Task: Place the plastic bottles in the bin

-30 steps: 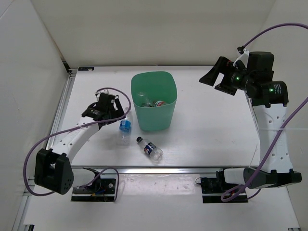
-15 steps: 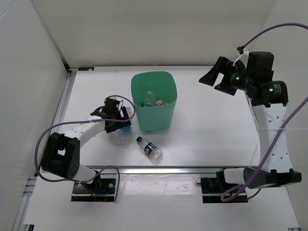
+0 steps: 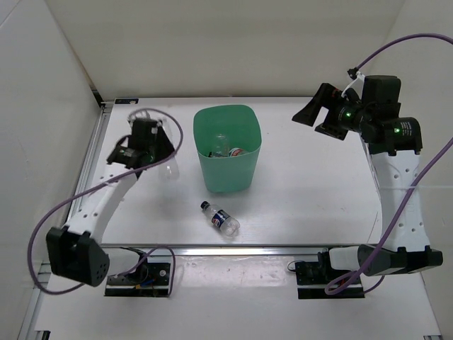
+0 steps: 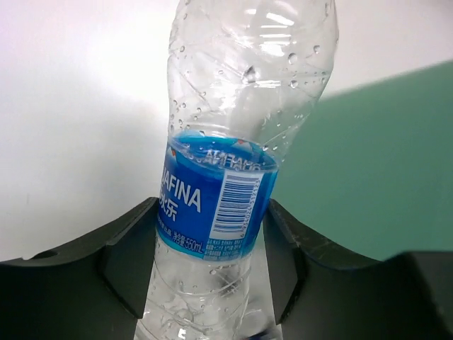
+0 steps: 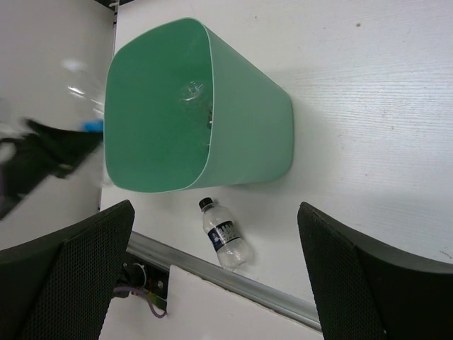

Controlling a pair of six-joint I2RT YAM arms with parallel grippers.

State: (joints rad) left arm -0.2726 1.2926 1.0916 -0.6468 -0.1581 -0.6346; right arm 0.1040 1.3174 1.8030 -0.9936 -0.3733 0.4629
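White desk (image 3: 304, 191). My left end effector (image 4: 212, 248) has just clenched on the blue-label bottle (image 4: 216, 205) and lifted it beside the bin (image 3: 226, 170); drop likely next. Dark-label bottle (image 3: 221, 218) lies on the desk. Right end effector (image 3: 311, 113) released, raised.

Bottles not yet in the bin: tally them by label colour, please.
Blue-label bottle: 1, held in the left pincer
Dark-label bottle: 1, lying on the table
Total: 2
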